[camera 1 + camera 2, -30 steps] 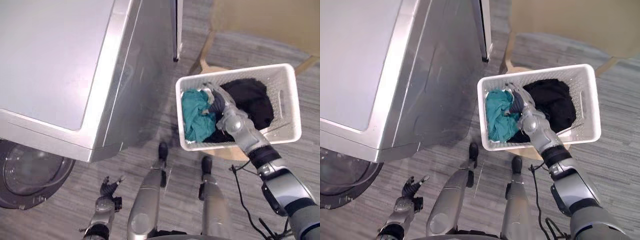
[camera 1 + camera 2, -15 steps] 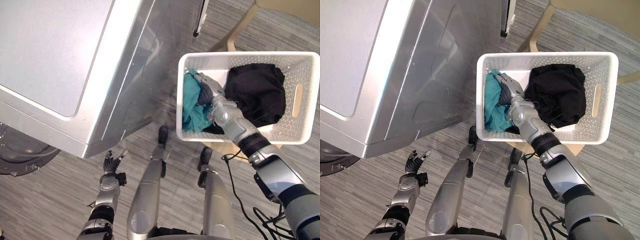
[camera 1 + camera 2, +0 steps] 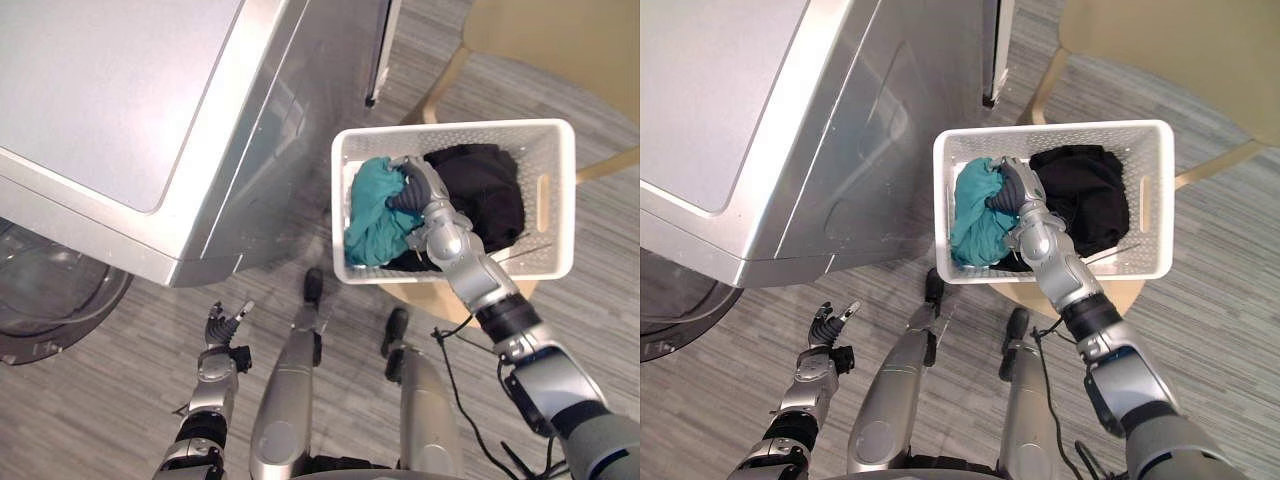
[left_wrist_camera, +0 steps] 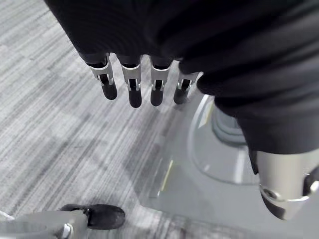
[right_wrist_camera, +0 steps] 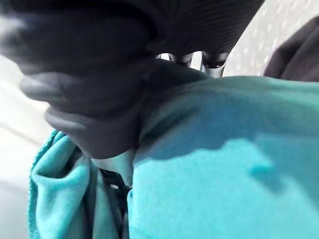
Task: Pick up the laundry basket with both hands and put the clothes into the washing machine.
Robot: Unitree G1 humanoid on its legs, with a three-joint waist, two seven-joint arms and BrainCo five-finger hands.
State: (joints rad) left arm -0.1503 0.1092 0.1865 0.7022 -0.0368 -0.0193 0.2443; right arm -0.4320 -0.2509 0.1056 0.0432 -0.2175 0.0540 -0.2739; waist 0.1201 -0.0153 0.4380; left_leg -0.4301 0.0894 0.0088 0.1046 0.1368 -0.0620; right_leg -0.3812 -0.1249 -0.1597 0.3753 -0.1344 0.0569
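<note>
Teal cloth (image 3: pixel 370 215) gathered, right hand (image 3: pixel 421 188) gripping, clearest in wrist view

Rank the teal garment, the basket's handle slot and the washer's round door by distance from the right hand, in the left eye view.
1. teal garment: gripped by the right hand, left side of the basket.
2. handle slot: basket's right wall.
3. round door: far lower left.

Tan wooden seat (image 3: pixel 441 299), grey striped floor (image 3: pixel 90 410)
</note>
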